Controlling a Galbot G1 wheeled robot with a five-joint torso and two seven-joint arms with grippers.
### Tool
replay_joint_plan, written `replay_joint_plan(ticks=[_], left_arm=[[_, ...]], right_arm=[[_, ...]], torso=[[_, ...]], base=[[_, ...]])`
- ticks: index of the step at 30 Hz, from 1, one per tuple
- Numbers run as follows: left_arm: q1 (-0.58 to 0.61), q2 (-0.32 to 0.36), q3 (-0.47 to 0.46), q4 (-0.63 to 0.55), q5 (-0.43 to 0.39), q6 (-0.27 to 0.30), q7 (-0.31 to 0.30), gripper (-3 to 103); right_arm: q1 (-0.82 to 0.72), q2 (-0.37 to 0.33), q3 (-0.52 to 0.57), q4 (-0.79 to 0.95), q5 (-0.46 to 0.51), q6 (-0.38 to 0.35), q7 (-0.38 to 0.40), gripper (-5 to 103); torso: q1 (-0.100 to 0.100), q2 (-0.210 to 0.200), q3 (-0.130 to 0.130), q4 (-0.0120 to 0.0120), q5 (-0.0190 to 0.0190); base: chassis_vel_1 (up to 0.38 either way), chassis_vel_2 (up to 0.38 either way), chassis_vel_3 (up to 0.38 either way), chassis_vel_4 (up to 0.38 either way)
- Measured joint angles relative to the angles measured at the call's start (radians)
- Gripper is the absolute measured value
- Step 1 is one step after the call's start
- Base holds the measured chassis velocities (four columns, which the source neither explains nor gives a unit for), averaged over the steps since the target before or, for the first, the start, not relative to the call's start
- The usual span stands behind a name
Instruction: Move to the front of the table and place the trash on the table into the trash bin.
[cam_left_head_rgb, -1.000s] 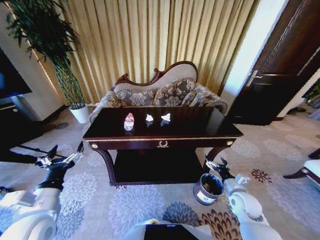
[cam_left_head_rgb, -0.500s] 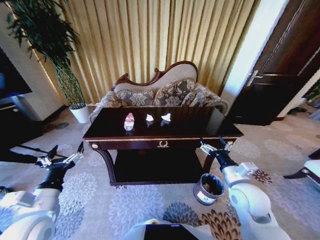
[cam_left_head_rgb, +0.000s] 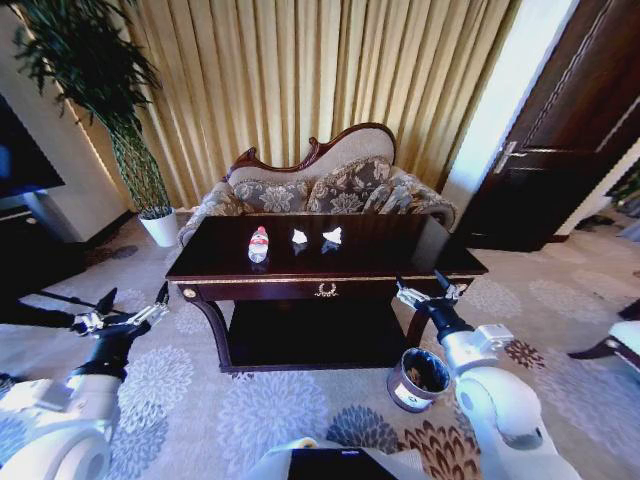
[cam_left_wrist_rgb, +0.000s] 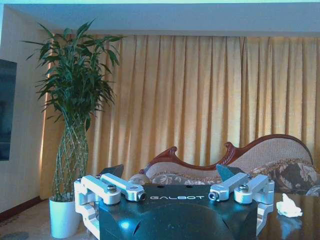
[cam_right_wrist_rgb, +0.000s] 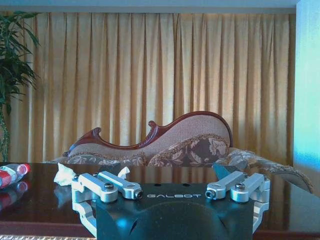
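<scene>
Head view: right gripper (cam_left_head_rgb: 427, 288) has come up since a second ago, fingers spread at the table's (cam_left_head_rgb: 400, 262) near-right edge, above the bin (cam_left_head_rgb: 419, 379). Left gripper (cam_left_head_rgb: 130, 307) unchanged, spread, low left. Bottle (cam_left_head_rgb: 258, 243) and wads (cam_left_head_rgb: 299, 236) sit mid-surface.

Right wrist view: bottle (cam_right_wrist_rgb: 11, 174) far left, wad (cam_right_wrist_rgb: 64, 174) nearby.

Bottle (cam_right_wrist_rgb: 9, 175) cut by the right wrist view's edge (label text too small).

Bare table (cam_left_head_rgb: 400, 250) right of wads (cam_left_head_rgb: 331, 235)
</scene>
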Motion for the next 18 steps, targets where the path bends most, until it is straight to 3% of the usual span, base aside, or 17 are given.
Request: replay_joint_plan(ticks=[13,18], left_arm=[[0.003,-0.008,-0.002,0.000,0.000,0.000,0.000,100],[0.002,-0.009,-0.001,0.000,0.000,-0.001,0.000,100]], right_arm=[[-0.010,-0.001,0.002,0.010,0.003,-0.017,0.000,100],[0.003,-0.010,-0.007,0.009,0.018,-0.045,0.000,100]], torso=[[0.001,0.000,0.000,-0.0002,-0.0001],[0.001,-0.001,0.000,0.0000,-0.0002]], base=[[-0.202,0.195,0.195,-0.188],[-0.091,0.088,0.074,-0.079]])
